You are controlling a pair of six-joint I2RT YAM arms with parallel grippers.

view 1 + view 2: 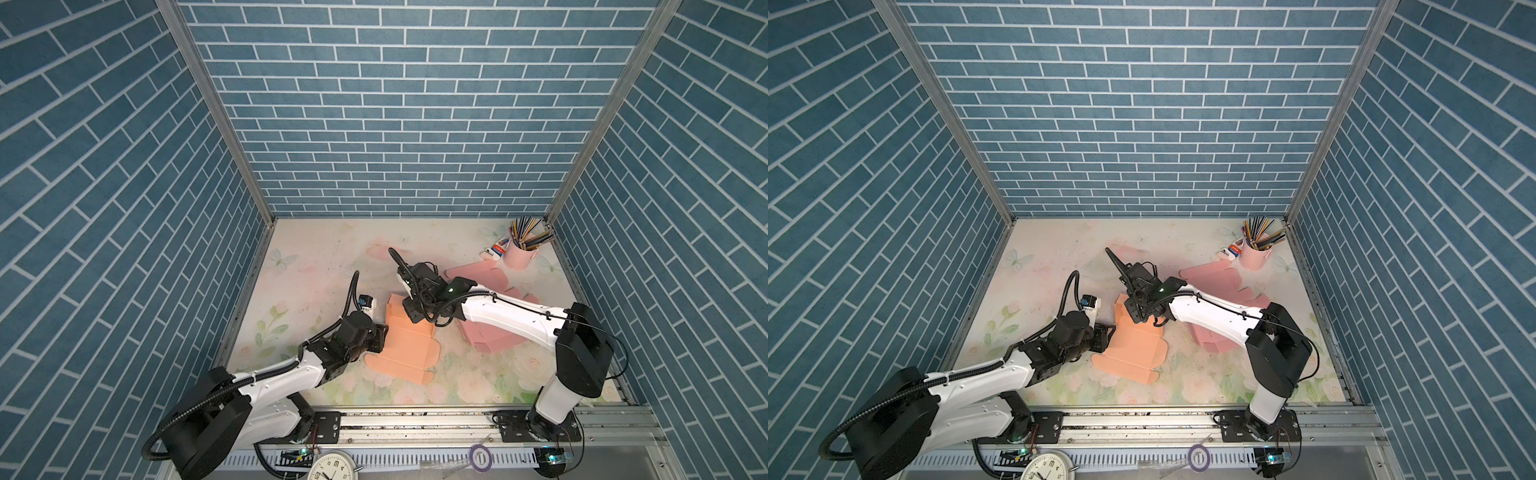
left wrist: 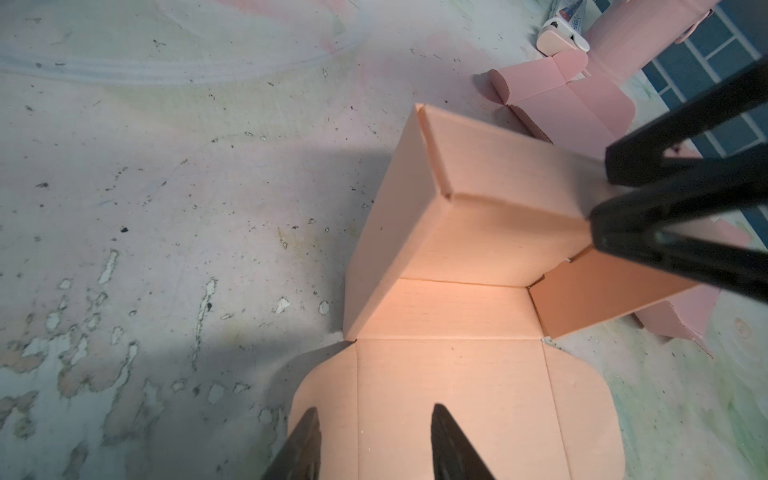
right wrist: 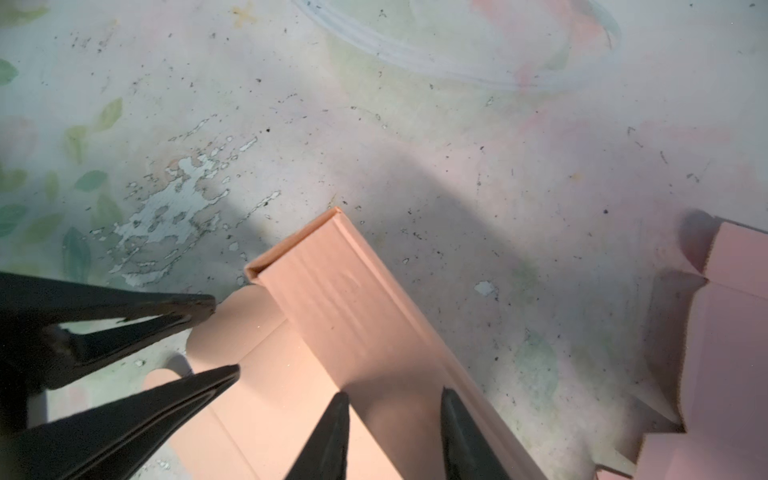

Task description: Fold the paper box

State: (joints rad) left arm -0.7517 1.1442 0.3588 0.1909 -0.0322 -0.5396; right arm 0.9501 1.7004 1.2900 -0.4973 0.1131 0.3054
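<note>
The orange paper box (image 1: 405, 349) (image 1: 1133, 353) lies partly folded mid-table. Its far wall (image 2: 498, 158) and one side wall (image 2: 386, 232) stand up, while its near panel and rounded flaps lie flat. At the box's left edge my left gripper (image 1: 384, 332) (image 2: 374, 409) is open, its tips hovering over the flat near panel with nothing between them. My right gripper (image 1: 410, 314) (image 3: 392, 392) reaches in from the right. Its fingers (image 2: 615, 166) straddle the far wall (image 3: 340, 291). They do not clamp the wall yet.
Flat pink box blanks lie right of the orange box (image 1: 478, 274) (image 1: 494, 336), partly under my right arm. A pink cup of pencils (image 1: 519, 253) and a small white item (image 1: 494, 251) stand at the back right corner. Blue brick walls enclose three sides.
</note>
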